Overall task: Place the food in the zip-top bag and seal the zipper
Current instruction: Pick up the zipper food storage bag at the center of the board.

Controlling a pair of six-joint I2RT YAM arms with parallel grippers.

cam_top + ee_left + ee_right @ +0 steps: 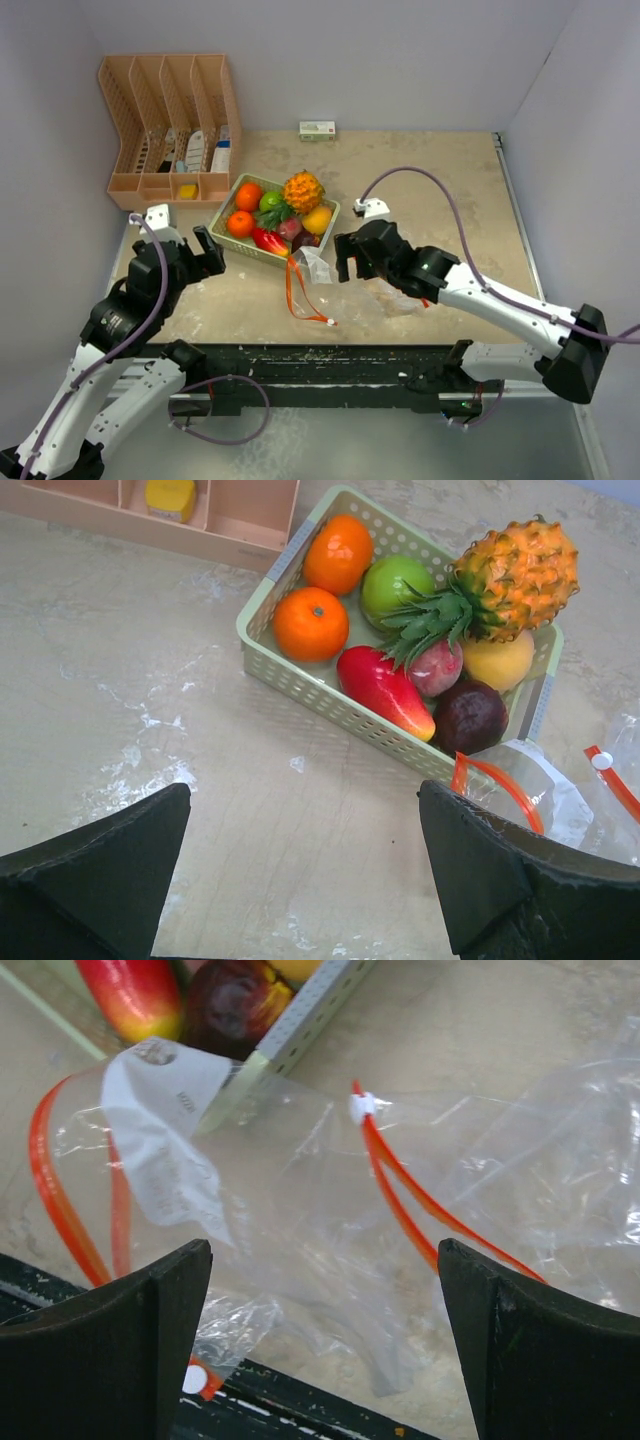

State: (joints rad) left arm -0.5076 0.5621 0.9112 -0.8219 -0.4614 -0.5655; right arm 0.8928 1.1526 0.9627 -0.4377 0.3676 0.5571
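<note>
A pale green basket [226, 206] holds the food: two oranges [248, 196], a green lime [271, 200], a spiky pineapple [304, 190], a yellow mango [318, 219], a red-and-yellow mango [268, 240] and a dark purple fruit [470, 716]. A clear zip-top bag [345, 295] with an orange zipper [400, 1200] lies open in front of the basket. My left gripper [207, 253] is open and empty, left of the basket. My right gripper [352, 258] is open and empty, just above the bag [300, 1220].
A peach file organiser [170, 125] with small items stands at the back left. A small white-and-green box [317, 130] lies by the back wall. The table's black front edge [320, 355] runs just below the bag.
</note>
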